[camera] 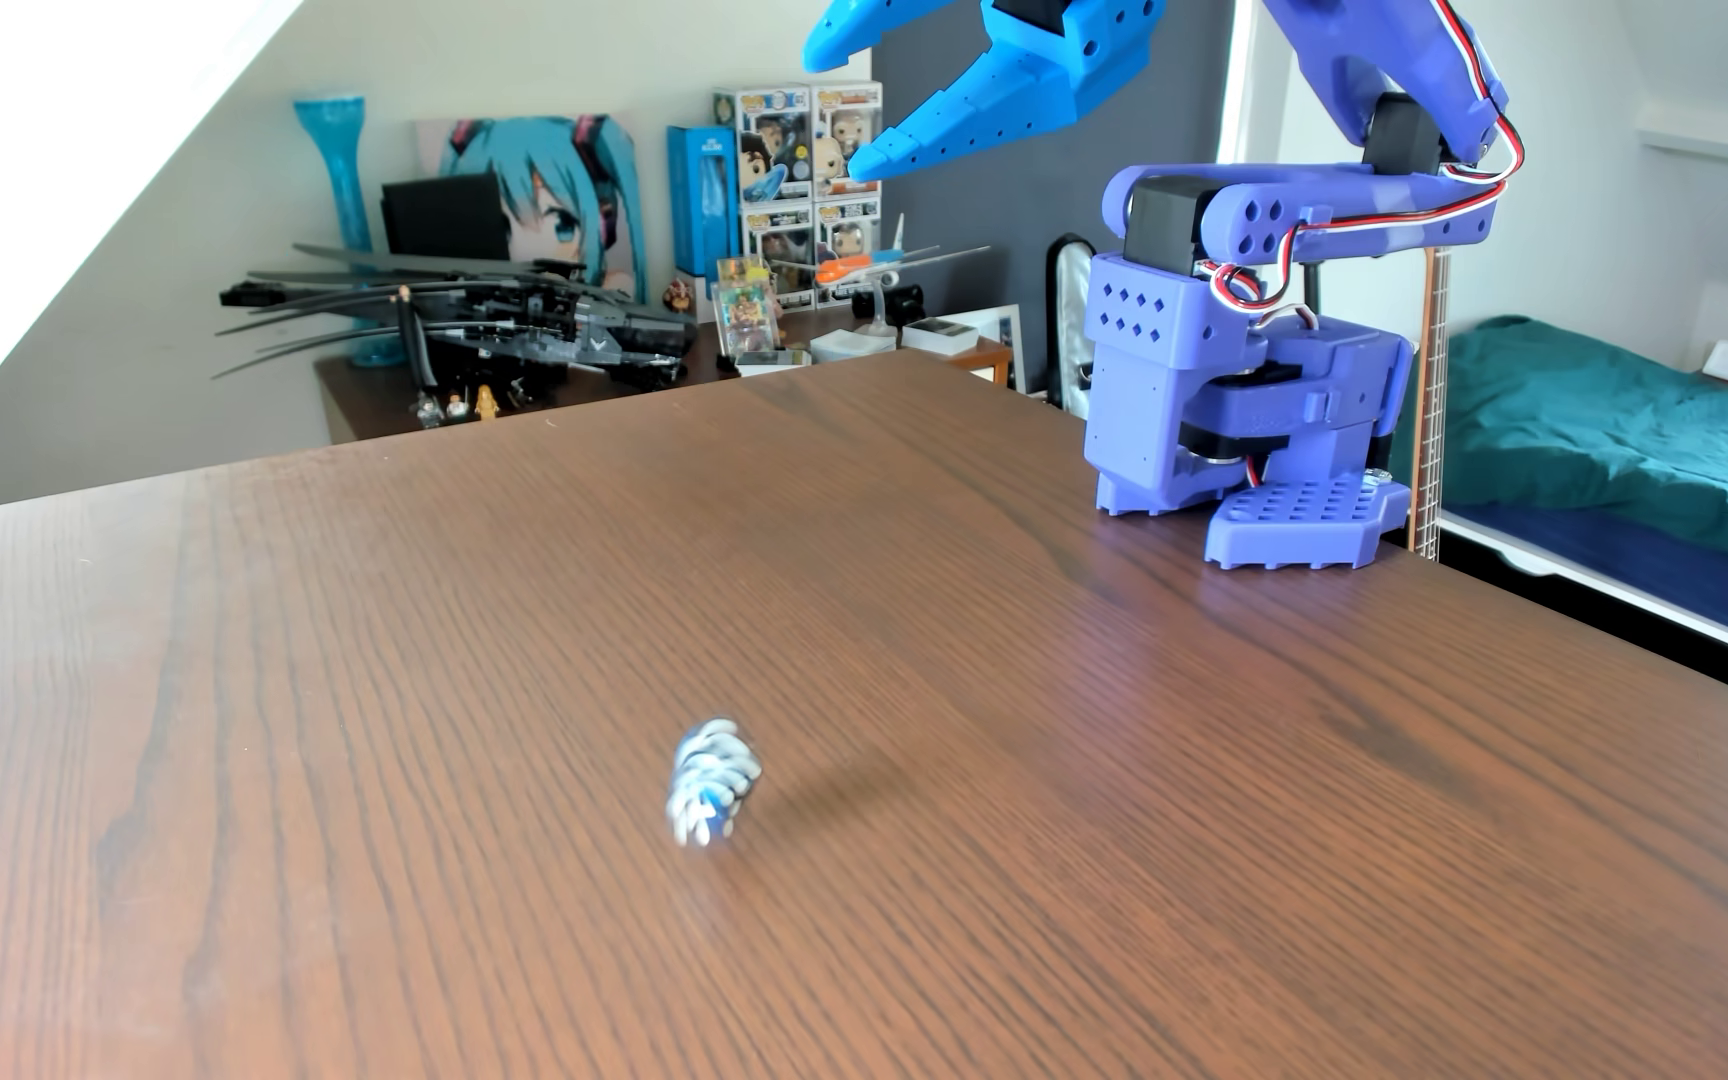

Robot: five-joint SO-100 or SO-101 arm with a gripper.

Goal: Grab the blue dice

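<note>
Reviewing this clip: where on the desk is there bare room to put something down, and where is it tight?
Almost the whole wooden table is bare. Free patches lie left of, right of and behind the blurred blue dice. The only crowded spot is the far right corner, where the arm's base stands. The open gripper hangs high above the far edge.

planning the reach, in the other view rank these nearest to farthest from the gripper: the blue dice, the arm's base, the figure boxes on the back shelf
The gripper hangs open, high above the table's far edge.
1. Arm's base, clamped at the table's right edge, below and right of it.
2. Blue dice, blurred, mid-table toward the camera.
The figure boxes stand in the room behind the table; their rank against these cannot be called.
</note>
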